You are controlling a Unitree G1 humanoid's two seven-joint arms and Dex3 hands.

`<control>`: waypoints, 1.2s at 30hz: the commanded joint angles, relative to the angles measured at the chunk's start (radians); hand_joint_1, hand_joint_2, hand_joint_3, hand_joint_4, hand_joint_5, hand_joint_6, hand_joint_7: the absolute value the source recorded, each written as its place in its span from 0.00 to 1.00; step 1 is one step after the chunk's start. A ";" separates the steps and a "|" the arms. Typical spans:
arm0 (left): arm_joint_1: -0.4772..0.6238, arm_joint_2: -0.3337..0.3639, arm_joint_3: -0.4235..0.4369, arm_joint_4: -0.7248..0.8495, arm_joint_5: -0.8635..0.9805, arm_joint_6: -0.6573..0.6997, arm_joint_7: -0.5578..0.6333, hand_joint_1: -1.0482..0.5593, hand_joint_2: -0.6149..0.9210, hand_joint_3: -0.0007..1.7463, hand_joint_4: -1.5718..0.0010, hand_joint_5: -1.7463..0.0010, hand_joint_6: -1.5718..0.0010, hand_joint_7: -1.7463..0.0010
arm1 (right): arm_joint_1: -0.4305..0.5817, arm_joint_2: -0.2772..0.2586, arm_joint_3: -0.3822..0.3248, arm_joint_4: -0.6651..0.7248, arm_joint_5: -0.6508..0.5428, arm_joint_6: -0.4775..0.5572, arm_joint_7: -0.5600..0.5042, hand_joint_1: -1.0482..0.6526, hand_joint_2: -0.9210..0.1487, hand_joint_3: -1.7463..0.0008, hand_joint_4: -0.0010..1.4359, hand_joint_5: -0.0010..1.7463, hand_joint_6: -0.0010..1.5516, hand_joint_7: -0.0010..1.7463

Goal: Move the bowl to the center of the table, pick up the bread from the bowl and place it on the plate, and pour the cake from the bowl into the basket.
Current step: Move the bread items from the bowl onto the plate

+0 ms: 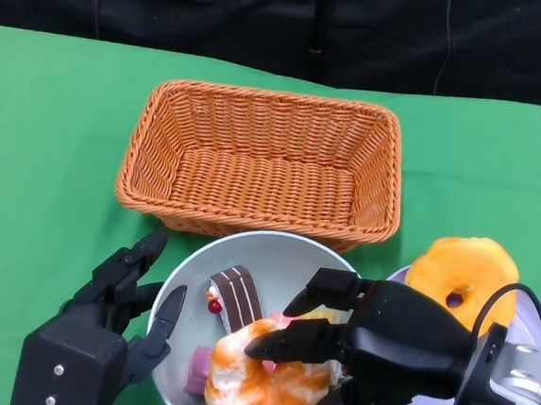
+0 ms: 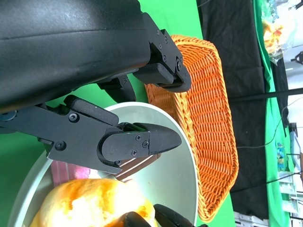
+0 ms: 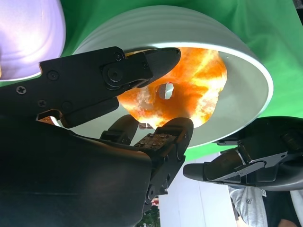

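Green tabletop (image 1: 50, 126) carried an orange wicker basket (image 1: 260, 159) at the far centre, lying open side up. Just near of it, close to the basket's near wall, sat the pale bowl (image 1: 275, 255), its rim partly cut off by the near edge of the head view. Inside the bowl: a brown layered cake slice (image 1: 235, 299) with a red cherry beside it toward the left, a pink piece at the near left, and an orange-and-white ring-shaped bread (image 1: 259, 382) at the near side. Right hand (image 1: 371, 349) reached in from the right over the bowl's right rim, its fingers (image 3: 161, 142) spread over the bread; the right wrist view showed one finger above the ring and others below it, at or very near its surface, with the bread lying in the bowl. Whether the bread was firmly held, or held at all, could not be told. Left hand (image 1: 114, 317) was at the bowl's left side, fingers spread apart, one fingertip over the left rim, holding nothing; the left wrist view showed a finger (image 2: 137, 142) above the bowl's interior with the cake slice below it. To the right of the bowl, a lilac plate (image 1: 530, 325) bore a second orange ring bread (image 1: 461, 276).
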 commanded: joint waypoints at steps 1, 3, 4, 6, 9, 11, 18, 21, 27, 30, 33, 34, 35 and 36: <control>0.006 -0.007 0.005 0.013 0.010 -0.041 0.027 0.33 1.00 0.28 0.87 0.47 0.67 0.99 | -0.011 -0.004 0.015 0.031 -0.012 -0.018 -0.019 0.37 0.03 0.99 0.17 0.44 0.35 0.07; 0.005 -0.012 0.004 0.020 0.020 -0.054 0.038 0.32 1.00 0.29 0.88 0.47 0.67 0.99 | -0.024 -0.001 0.028 0.051 -0.014 -0.027 -0.021 0.38 0.05 1.00 0.17 0.44 0.35 0.06; 0.005 -0.013 0.003 0.022 0.024 -0.060 0.043 0.32 1.00 0.29 0.88 0.47 0.66 0.99 | -0.030 0.001 0.032 0.059 -0.012 -0.032 -0.022 0.39 0.07 1.00 0.18 0.43 0.36 0.06; 0.005 -0.014 0.001 0.025 0.029 -0.066 0.046 0.32 1.00 0.30 0.89 0.46 0.66 0.99 | -0.038 0.004 0.037 0.070 -0.005 -0.038 -0.024 0.40 0.08 1.00 0.19 0.43 0.37 0.07; 0.006 -0.016 0.000 0.030 0.033 -0.079 0.048 0.32 1.00 0.30 0.89 0.46 0.67 0.99 | -0.042 0.014 0.039 0.088 0.005 -0.050 -0.042 0.45 0.08 1.00 0.28 0.46 0.44 0.09; 0.007 -0.021 0.001 0.030 0.026 -0.084 0.046 0.31 1.00 0.30 0.89 0.46 0.67 0.99 | -0.045 0.025 0.039 0.103 0.018 -0.063 -0.058 0.49 0.05 0.99 0.41 0.50 0.53 0.12; 0.006 -0.029 0.003 0.036 0.021 -0.097 0.045 0.30 1.00 0.30 0.89 0.45 0.66 0.99 | -0.057 0.051 0.034 0.172 0.018 -0.146 -0.164 0.54 0.44 0.36 0.69 0.89 0.68 0.53; 0.007 -0.032 0.002 0.037 0.023 -0.100 0.045 0.30 1.00 0.30 0.89 0.44 0.66 0.99 | -0.054 0.066 0.029 0.205 0.023 -0.183 -0.213 0.53 0.51 0.25 0.71 0.96 0.61 0.81; 0.007 -0.032 0.003 0.039 0.023 -0.099 0.041 0.30 1.00 0.30 0.90 0.44 0.67 0.99 | -0.062 0.086 0.014 0.251 0.032 -0.248 -0.295 0.50 0.54 0.19 0.72 1.00 0.54 1.00; 0.007 -0.031 0.003 0.040 0.023 -0.099 0.040 0.30 1.00 0.30 0.90 0.44 0.67 0.99 | -0.065 0.093 0.006 0.266 0.031 -0.269 -0.320 0.50 0.53 0.19 0.72 1.00 0.53 1.00; 0.007 -0.030 0.005 0.041 0.023 -0.097 0.039 0.30 1.00 0.30 0.90 0.43 0.67 0.99 | -0.066 0.099 -0.012 0.261 0.061 -0.285 -0.321 0.49 0.54 0.19 0.72 1.00 0.53 1.00; 0.006 -0.030 0.006 0.042 0.022 -0.096 0.039 0.30 1.00 0.30 0.90 0.43 0.66 0.99 | -0.065 0.101 -0.024 0.252 0.088 -0.292 -0.317 0.49 0.55 0.19 0.72 1.00 0.53 1.00; 0.007 -0.028 0.006 0.043 0.022 -0.098 0.037 0.30 1.00 0.30 0.90 0.43 0.66 0.98 | -0.064 0.103 -0.038 0.237 0.121 -0.298 -0.310 0.49 0.56 0.19 0.71 1.00 0.53 1.00; 0.007 -0.026 0.005 0.043 0.022 -0.099 0.036 0.31 1.00 0.30 0.90 0.43 0.66 0.99 | -0.062 0.104 -0.048 0.226 0.146 -0.302 -0.303 0.49 0.59 0.15 0.72 1.00 0.53 1.00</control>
